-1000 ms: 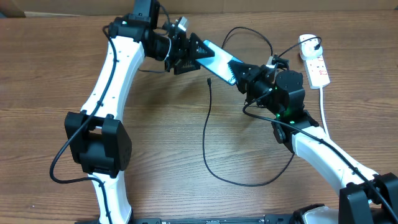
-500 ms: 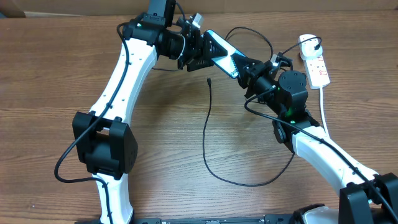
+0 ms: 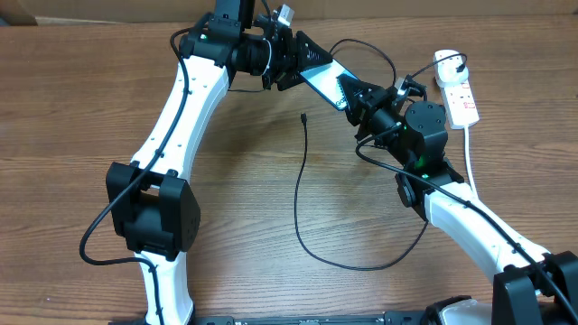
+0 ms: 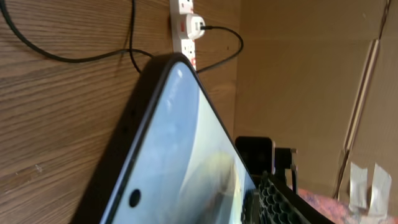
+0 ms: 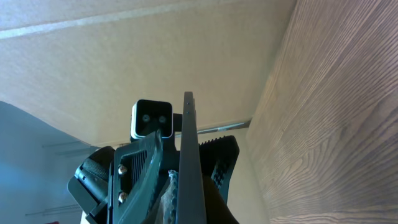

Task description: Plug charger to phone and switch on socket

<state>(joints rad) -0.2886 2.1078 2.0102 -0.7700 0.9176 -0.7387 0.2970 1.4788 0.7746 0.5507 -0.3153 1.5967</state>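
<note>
The phone [image 3: 322, 78] hangs tilted above the table between both grippers. My right gripper [image 3: 355, 97] is shut on its lower right end; in the right wrist view the phone [image 5: 188, 143] stands edge-on between the fingers [image 5: 142, 168]. My left gripper [image 3: 301, 63] straddles the upper left end, jaws open with a gap. In the left wrist view one honeycomb pad [image 4: 283, 202] sits by the screen [image 4: 186, 137]; the other finger is hidden. The charger's tip [image 3: 302, 117] lies loose on the table, its cable [image 3: 300, 199] looping down and right. The socket [image 3: 459, 90] lies at far right.
A white plug [image 3: 447, 60] sits in the socket's far end, with a thick white cord [image 3: 470, 153] running down the right side. A cardboard wall [image 3: 406, 7] backs the table. The socket [image 4: 185, 15] shows beyond the phone in the left wrist view.
My left gripper has slid right and up along the phone's upper end, its jaws narrowing. The phone has shifted slightly upward. The right arm has barely moved.
</note>
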